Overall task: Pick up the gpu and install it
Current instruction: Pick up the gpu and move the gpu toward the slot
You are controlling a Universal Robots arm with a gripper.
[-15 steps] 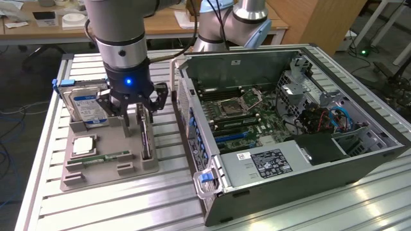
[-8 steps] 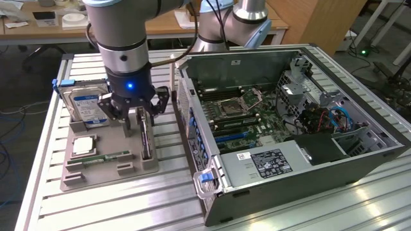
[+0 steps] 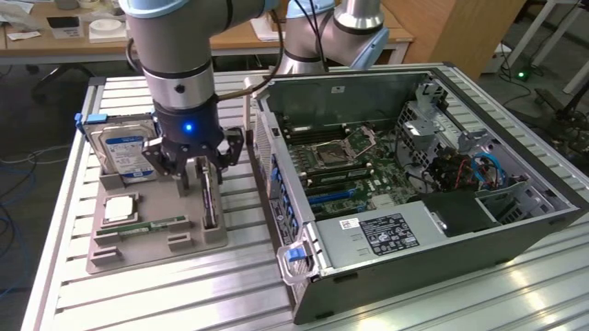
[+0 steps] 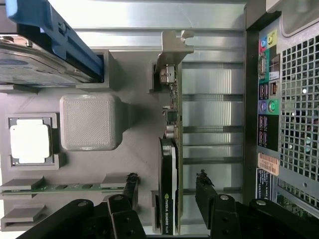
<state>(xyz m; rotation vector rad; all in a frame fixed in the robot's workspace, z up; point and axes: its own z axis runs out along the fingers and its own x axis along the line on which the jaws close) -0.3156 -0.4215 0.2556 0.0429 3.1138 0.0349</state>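
Exterior view puts the ribbed aluminium table under an open black computer case lying on its side and a grey moulded parts tray. Along the tray's edge nearest the case stands the gpu, a thin dark card on its long edge (silver bracket at one end). The black gripper straddles it, jaws spread, nothing held. A good grasp, I judge, presses both flat faces squarely, mid-card. Silver hard drive, square processor and green memory stick sit apart on the tray; the case's rear wall crowds one side.
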